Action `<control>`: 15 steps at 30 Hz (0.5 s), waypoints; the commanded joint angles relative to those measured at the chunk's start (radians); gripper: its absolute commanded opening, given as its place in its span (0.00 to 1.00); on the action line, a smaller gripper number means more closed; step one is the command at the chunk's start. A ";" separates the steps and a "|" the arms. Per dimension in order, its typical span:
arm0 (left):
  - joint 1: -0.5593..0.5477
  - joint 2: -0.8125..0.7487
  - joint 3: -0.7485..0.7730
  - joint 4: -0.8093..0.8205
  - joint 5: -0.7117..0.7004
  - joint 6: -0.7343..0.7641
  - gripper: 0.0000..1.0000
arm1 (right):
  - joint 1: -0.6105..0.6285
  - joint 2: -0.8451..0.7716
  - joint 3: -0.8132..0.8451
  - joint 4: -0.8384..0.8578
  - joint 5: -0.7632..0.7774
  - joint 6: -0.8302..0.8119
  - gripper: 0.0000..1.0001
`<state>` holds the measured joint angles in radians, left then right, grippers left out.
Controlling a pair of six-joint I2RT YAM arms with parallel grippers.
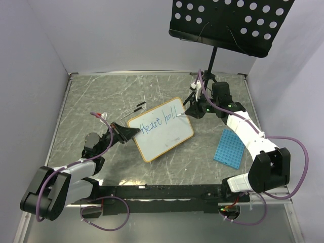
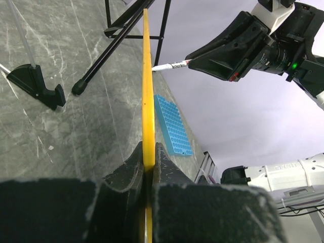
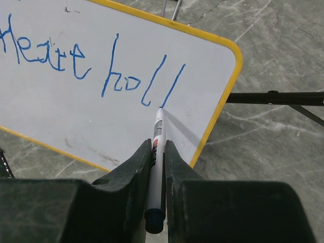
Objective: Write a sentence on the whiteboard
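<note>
The left hand [image 1: 123, 131] pinches the edge of the whiteboard [image 1: 167, 139], steadying it over the middle of the worktop [image 1: 101, 96], so the right hand [image 3: 158, 152], closed around a marker [image 3: 159, 126], can press its tip where the blue writing [image 3: 76, 63] ends.

the whiteboard [image 3: 61, 116] carries blue handwritten lettering [image 3: 75, 59] reading roughly "heart holl"; the small print on the marker [image 3: 159, 126] barrel is too small to read.
</note>
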<state>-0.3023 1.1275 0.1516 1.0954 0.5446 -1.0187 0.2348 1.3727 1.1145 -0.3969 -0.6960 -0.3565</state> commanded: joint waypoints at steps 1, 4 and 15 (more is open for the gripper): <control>0.000 -0.031 0.029 0.172 0.023 -0.041 0.01 | -0.006 -0.006 0.062 0.044 0.007 0.019 0.00; 0.000 -0.023 0.032 0.181 0.029 -0.046 0.01 | -0.006 0.005 0.076 0.047 0.009 0.025 0.00; 0.000 -0.006 0.043 0.190 0.031 -0.049 0.01 | -0.005 0.022 0.087 0.044 -0.014 0.031 0.00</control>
<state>-0.3023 1.1297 0.1516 1.1137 0.5560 -1.0264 0.2348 1.3827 1.1614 -0.3779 -0.6933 -0.3328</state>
